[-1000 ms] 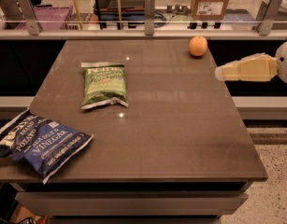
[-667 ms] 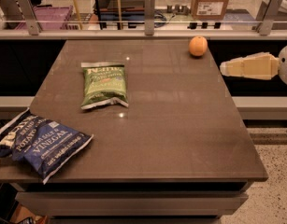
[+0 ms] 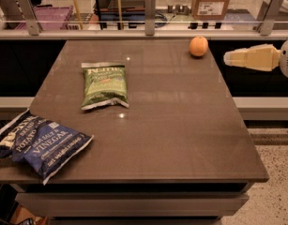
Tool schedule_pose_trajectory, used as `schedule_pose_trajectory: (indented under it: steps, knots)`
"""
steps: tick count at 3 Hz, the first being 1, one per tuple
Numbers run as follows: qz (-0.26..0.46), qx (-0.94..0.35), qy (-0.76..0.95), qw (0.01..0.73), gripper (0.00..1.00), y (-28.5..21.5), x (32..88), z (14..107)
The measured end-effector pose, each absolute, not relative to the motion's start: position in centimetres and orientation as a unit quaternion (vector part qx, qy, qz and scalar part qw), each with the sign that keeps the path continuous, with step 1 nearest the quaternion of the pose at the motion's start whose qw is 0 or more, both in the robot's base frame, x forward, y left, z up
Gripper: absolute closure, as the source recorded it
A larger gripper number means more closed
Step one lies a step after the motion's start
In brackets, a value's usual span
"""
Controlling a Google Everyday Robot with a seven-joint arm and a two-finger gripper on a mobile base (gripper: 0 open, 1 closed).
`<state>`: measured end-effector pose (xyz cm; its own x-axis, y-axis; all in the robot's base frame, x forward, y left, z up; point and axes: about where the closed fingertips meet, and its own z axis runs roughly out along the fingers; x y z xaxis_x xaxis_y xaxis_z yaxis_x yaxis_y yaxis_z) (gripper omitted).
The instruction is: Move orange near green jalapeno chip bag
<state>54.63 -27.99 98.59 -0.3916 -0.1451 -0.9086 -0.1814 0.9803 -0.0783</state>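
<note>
The orange (image 3: 198, 46) is a small round fruit on the dark table (image 3: 181, 139), near its far right edge. The green jalapeno chip bag (image 3: 104, 85) lies flat left of the table's middle, well apart from the orange. My gripper (image 3: 227, 57) reaches in from the right edge of the camera view with cream-coloured fingers pointing left. It hovers just past the table's right side, a little to the right of the orange and slightly nearer the camera, not touching it. It holds nothing that I can see.
A larger dark blue "sea salt & vinegar" bag (image 3: 36, 143) lies on the front left corner, partly hanging over the edge. A rail with metal posts (image 3: 149, 8) runs behind the table. A cardboard box (image 3: 210, 3) stands beyond it.
My gripper has moved up in the view and slightly right, toward the level of the orange. The orange and both bags have not moved.
</note>
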Motion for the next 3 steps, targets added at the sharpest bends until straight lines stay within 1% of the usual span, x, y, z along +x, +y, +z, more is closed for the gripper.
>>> schedule_pose_trajectory:
  steps: [3]
  knots:
    - [-0.010, -0.114, 0.831, 0.545, 0.00, -28.3, 63.6, 97.0]
